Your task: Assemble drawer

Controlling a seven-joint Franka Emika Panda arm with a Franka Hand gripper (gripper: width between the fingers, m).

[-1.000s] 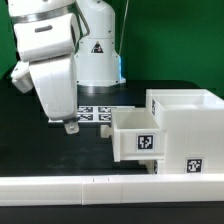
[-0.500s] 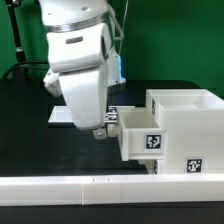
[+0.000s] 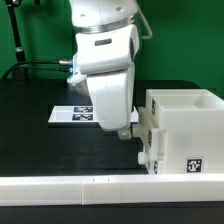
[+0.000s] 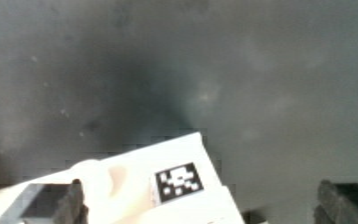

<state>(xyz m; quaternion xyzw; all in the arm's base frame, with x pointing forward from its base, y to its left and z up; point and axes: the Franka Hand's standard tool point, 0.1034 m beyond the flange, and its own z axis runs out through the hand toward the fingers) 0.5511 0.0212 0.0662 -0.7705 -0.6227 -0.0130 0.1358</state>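
Where the arm hangs low over the black worktop [image 3: 30, 140], its fingers [image 3: 128, 130] sit against the front face of a small white tray [image 3: 146, 145], which is nearly flush with the side of the big boxy housing [image 3: 185, 125] facing the exterior view's left. Housing stands on the exterior view's right, open at the top, a square tag on its near face. Only a narrow part of the tray shows beside it. Wrist view: fingers [image 4: 202, 205] spread apart, dark tips at either edge of the frame, nothing clamped between them; tray's white tagged face [image 4: 158, 180] lies between and beneath them. Marker board [image 3: 70, 113] lies flat behind the arm, partly hidden by it. Long low white rail [image 3: 80, 188] runs along the near edge.
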